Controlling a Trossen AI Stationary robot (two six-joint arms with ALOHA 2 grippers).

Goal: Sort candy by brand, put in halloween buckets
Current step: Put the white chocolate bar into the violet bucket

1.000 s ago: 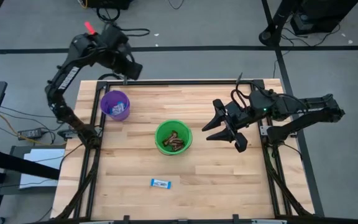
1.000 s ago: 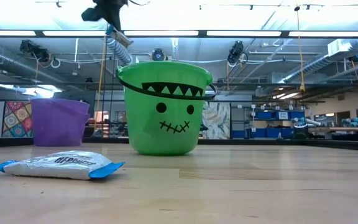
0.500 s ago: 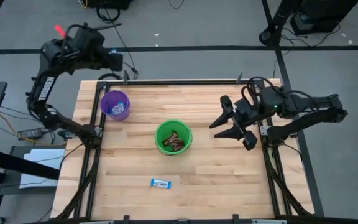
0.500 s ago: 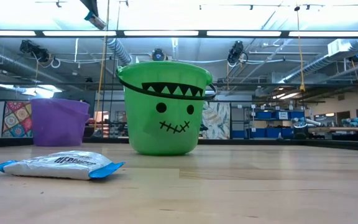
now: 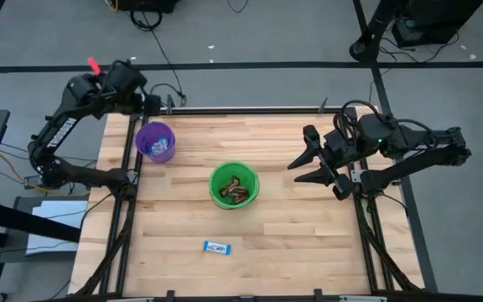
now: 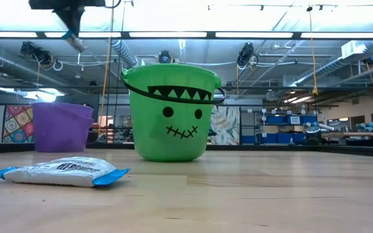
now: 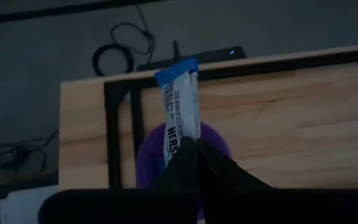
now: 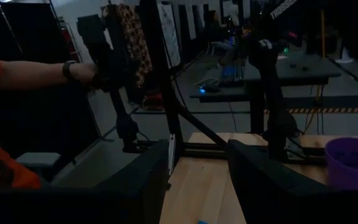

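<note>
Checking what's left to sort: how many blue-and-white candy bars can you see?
3 at least: one loose bar on the table, one gripped bar in the left gripper, and one or more bucketed bars in the purple bucket, possibly hiding others.

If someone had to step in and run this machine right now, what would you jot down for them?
Left gripper: shut on a blue-and-white candy bar, held above the purple bucket.
Right gripper: open and empty, over the table's right half.
Done: brown candy lies in the green bucket; blue-and-white candy lies in the purple one.
Left: release the held bar into the purple bucket, then collect the last blue-and-white bar lying on the table near the front.
</note>
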